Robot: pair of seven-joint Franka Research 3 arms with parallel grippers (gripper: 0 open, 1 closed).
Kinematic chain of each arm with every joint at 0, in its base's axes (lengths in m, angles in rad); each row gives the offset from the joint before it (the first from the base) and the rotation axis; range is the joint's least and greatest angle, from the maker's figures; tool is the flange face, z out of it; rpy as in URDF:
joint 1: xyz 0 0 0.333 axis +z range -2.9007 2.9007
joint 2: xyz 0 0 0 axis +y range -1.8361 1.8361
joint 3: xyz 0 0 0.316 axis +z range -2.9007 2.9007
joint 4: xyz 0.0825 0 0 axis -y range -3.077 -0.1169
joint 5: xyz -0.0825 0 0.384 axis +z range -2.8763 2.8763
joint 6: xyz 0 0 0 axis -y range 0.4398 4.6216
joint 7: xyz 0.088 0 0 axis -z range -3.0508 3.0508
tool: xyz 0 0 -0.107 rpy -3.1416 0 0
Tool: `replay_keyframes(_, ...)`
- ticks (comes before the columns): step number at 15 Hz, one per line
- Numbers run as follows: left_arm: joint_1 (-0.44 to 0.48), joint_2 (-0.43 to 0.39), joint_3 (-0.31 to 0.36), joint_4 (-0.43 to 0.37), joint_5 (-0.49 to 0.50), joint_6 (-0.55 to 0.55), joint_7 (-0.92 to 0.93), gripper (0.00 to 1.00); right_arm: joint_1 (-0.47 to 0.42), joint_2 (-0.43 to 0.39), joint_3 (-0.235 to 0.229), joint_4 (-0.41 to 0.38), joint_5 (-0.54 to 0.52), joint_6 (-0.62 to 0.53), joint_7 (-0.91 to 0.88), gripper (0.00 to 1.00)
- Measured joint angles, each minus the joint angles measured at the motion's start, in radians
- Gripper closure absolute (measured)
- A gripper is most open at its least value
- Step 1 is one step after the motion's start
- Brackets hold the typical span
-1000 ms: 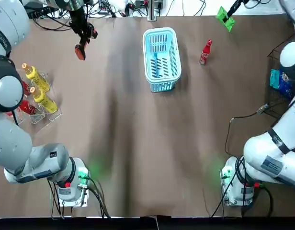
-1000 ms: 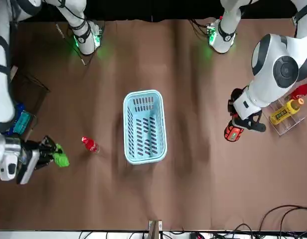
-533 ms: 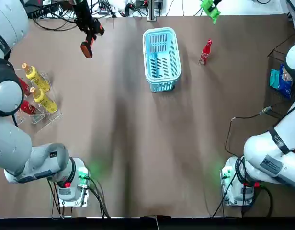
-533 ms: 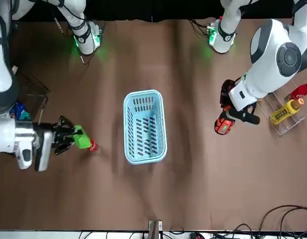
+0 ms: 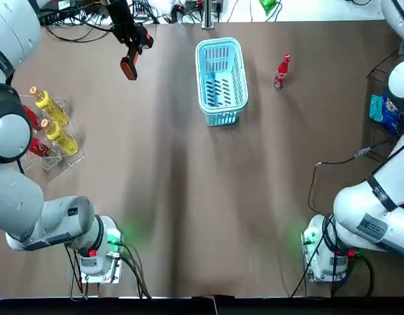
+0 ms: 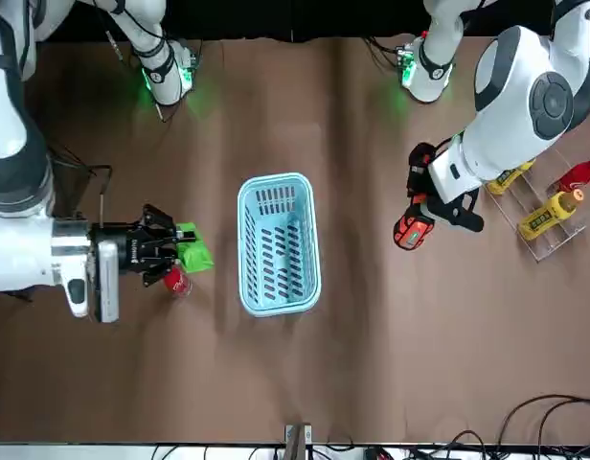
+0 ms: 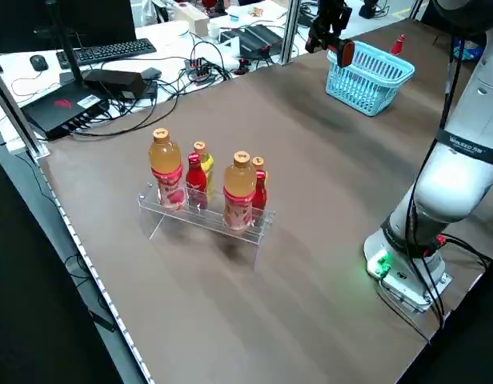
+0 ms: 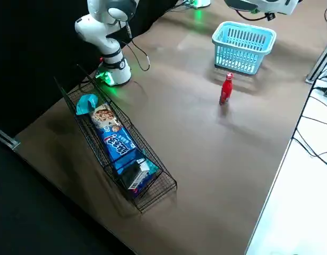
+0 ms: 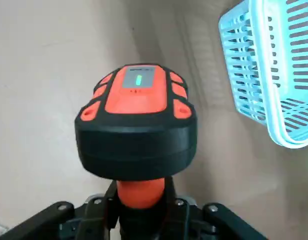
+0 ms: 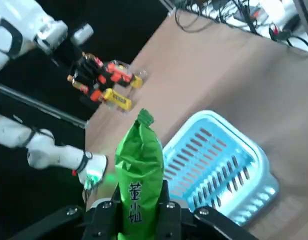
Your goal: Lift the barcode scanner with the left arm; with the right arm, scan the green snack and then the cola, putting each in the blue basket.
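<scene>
On opposite sides of the blue basket (image 6: 276,178), the right fingers (image 10: 105,212) clamped the green snack (image 6: 192,246), its tip pointing across toward the barcode scanner (image 6: 411,231) clamped in the left fingers (image 9: 170,210).

In your left pincer (image 9: 141,202), black itself, the scanner (image 9: 136,117) is orange on top and on the handle, black round the head, with a small green light lit. The snack (image 10: 140,172) in your right pincer (image 10: 139,207) is bright green with dark characters printed down it. Beyond it, the basket (image 8: 240,56) is pale blue with slotted walls. The cola (image 8: 225,89) is red. The surface (image 5: 208,197) is plain brown. The bottles (image 7: 240,188), well off from both pincers, are orange-yellow and red.
</scene>
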Motion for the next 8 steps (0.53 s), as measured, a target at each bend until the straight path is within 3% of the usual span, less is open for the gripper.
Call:
replay_keyframes(5,0.0,0.0,-0.009,0.0,-0.066,-0.002,0.0,0.63,0.08,0.001,0.001,-0.013,0.122,0.15,0.028,0.72)
replay_keyframes(8,0.002,0.002,-0.008,0.0,-0.125,-0.024,-0.001,0.63,0.107,0.005,0.0,-0.028,0.16,0.182,0.031,0.72)
